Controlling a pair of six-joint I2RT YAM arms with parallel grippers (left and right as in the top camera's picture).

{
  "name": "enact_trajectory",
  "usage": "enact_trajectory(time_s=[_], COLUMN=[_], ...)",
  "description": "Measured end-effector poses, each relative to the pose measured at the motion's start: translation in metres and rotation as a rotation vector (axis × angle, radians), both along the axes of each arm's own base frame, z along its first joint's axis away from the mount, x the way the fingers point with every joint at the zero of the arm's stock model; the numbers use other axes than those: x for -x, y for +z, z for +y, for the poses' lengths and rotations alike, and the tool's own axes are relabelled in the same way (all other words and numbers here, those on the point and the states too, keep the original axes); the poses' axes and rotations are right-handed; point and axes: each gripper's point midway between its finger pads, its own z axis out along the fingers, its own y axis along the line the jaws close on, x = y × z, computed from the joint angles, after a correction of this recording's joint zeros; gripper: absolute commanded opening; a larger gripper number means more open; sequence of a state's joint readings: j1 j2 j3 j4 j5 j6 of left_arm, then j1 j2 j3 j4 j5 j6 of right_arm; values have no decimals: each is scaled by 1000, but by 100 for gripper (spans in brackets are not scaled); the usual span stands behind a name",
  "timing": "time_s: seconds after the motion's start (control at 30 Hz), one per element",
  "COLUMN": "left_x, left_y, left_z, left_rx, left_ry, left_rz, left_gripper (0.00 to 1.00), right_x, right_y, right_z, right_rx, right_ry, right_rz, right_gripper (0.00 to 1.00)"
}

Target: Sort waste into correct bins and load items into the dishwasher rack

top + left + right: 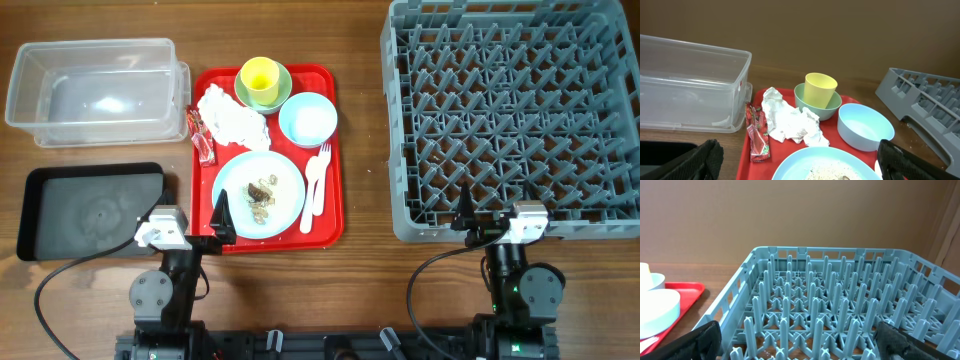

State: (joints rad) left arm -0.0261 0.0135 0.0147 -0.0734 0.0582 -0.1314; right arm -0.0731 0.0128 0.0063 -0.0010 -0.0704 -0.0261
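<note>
On the red tray (332,232) lie a pale blue plate (285,172) with brown food scraps (262,193), a white napkin (232,118), a red wrapper (201,135), a blue bowl (308,120), a fork (323,168) and a spoon (310,198). A yellow cup (260,78) stands inside the green bowl (284,90). My left gripper (800,167) is open just short of the plate's near rim, holding nothing. The grey dishwasher rack (500,228) fills the right side. My right gripper (800,342) is open at its front wall, empty.
A clear plastic tub (95,90) stands at the back left. A shallow black tray (90,212) lies in front of it, beside my left arm. Bare wood shows between the red tray and the rack.
</note>
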Motion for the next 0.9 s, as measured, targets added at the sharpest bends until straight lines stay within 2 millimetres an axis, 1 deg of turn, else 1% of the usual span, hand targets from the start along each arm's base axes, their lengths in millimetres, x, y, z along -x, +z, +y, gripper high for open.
enact_trajectory(time_s=[0.8,0.9], left_x=[0,0], left_y=[0,6], left_z=[0,-2], left_rx=[0,8], left_ry=[0,-8], left_rz=[0,-26], left_gripper=[100,100], right_x=[0,0], right_y=[0,0], right_z=[0,0], right_rx=[0,0], right_ry=[0,0], right_rz=[0,0], right_gripper=[100,100])
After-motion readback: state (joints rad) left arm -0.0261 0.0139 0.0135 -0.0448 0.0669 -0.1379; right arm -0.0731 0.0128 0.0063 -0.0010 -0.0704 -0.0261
